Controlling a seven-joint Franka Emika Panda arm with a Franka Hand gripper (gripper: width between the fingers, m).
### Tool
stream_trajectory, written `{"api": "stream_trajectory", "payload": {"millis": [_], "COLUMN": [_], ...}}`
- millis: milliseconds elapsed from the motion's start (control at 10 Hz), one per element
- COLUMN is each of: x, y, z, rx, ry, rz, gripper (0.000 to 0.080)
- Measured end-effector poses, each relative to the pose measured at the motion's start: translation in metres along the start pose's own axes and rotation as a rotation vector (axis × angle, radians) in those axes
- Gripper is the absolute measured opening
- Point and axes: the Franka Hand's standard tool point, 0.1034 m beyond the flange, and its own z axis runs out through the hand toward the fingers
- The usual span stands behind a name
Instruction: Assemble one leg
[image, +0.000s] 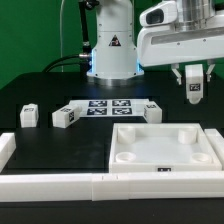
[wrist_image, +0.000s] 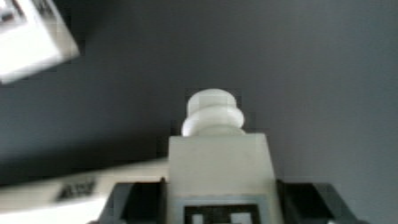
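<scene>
My gripper (image: 195, 88) is at the exterior view's upper right, raised above the table and shut on one leg (image: 195, 90), a white block with a marker tag. It hangs above the far right corner of the large white square panel (image: 165, 148). In the wrist view the held leg (wrist_image: 221, 150) sits between the dark fingers (wrist_image: 143, 205) of the gripper (wrist_image: 222, 207), its rounded threaded tip pointing away. Three more legs rest on the table: two (image: 30, 116) (image: 65, 118) at the left and one (image: 153, 111) by the marker board.
The marker board (image: 108, 107) lies in front of the arm's base (image: 110, 55). A white rail (image: 50, 181) runs along the table's front, with a side rail running back at the left (image: 7, 148). A blurred white shape (wrist_image: 36, 45) shows in the wrist view.
</scene>
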Motion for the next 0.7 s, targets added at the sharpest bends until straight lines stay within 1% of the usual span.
{"api": "stream_trajectory", "payload": {"millis": [100, 200, 300, 400, 500, 700], "x": [0.011, 0.034, 0.059, 0.074, 0.085, 0.082], "y": [0.004, 0.011, 0.007, 0.004, 0.002, 0.002], "z": [0.002, -0.002, -0.007, -0.007, -0.002, -0.001], "rx": [-0.004, -0.007, -0.004, 0.001, 0.003, 0.004], "ry": [0.051, 0.063, 0.067, 0.078, 0.084, 0.097], "rz": [-0.064, -0.103, -0.131, -0.172, -0.206, -0.203], "gripper": [0.029, 0.029, 0.029, 0.029, 0.029, 0.029]}}
